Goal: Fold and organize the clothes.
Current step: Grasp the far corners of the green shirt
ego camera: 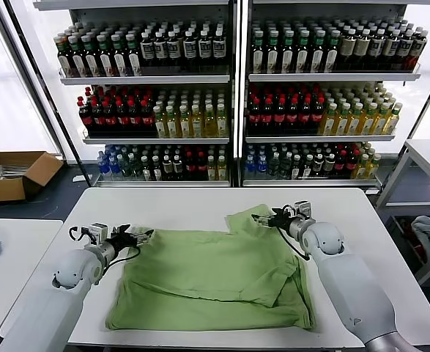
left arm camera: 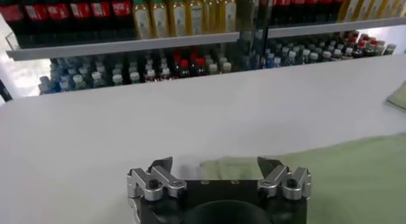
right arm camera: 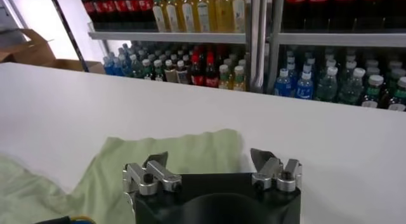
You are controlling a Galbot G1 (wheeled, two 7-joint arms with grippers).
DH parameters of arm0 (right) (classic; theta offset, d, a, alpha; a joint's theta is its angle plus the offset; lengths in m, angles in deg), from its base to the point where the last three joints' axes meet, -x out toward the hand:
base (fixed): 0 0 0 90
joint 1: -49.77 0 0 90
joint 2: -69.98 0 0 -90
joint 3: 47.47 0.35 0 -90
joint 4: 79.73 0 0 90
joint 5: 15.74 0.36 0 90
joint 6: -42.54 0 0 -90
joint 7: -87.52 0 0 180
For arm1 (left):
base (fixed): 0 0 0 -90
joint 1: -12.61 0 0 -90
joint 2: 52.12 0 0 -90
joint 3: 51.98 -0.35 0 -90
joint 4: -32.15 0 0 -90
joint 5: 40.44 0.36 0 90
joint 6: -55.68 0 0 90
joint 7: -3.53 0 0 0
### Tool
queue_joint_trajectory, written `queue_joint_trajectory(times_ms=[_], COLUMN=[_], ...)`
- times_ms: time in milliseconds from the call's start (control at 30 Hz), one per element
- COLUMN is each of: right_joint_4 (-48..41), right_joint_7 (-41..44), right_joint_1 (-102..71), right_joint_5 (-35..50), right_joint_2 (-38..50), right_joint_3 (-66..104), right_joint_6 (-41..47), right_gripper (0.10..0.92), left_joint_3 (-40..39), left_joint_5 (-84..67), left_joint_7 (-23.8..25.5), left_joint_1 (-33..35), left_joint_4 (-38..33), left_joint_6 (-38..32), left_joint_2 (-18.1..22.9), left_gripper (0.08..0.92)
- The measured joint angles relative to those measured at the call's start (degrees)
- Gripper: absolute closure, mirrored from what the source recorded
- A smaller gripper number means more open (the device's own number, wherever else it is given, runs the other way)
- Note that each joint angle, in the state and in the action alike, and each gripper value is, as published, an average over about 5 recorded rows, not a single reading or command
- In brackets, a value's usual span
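Soft, limp shirt [ego camera: 215,282]; pinch sleeve edges. Left gripper [ego camera: 143,237] wide; right gripper [ego camera: 268,218] spread over sleeve, empty.

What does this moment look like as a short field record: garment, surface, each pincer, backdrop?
garment: light green shirt, plain side up, spread on the table, right sleeve sticking out from the body
surface: white table
left pincer: open, low at the shirt's left sleeve edge, nothing held
right pincer: jaws apart, over the right sleeve, grip not confirmed
backdrop: shelves of bottled drinks; cardboard box on the floor at left
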Motion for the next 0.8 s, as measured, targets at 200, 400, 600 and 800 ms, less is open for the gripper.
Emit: queue_joint_trajectory(times_ms=[200,400,600,800], right_joint_4=[0.0,0.6,2.0,4.9], right_joint_7=[-0.5,-0.8,-1.5,-2.7], right_joint_1=[-0.5,-1.2,-2.0,-3.5], right_joint_5=[0.2,0.9,3.1,6.7], right_joint_2=[0.0,-0.3,-0.4,0.0], right_joint_3=[-0.2,0.3,1.1,2.4], right_joint_6=[0.2,0.0,-0.8,-1.7], right_gripper=[0.544,0.718,0.873,0.92], left_joint_3=[-1.1,-1.5,-1.6,-1.4], left_joint_5=[0.7,0.9,0.9,1.1], left_joint_7=[-0.5,-0.6,-0.3,-0.3], left_joint_1=[0.3,0.7,1.3,1.8], left_joint_4=[0.2,0.1,-0.6,-1.2], left_joint_6=[-0.2,-0.3,-0.4,-1.2], left_joint_2=[0.3,0.4,-0.1,-0.4], left_gripper=[0.276,0.449,0.623,0.796])
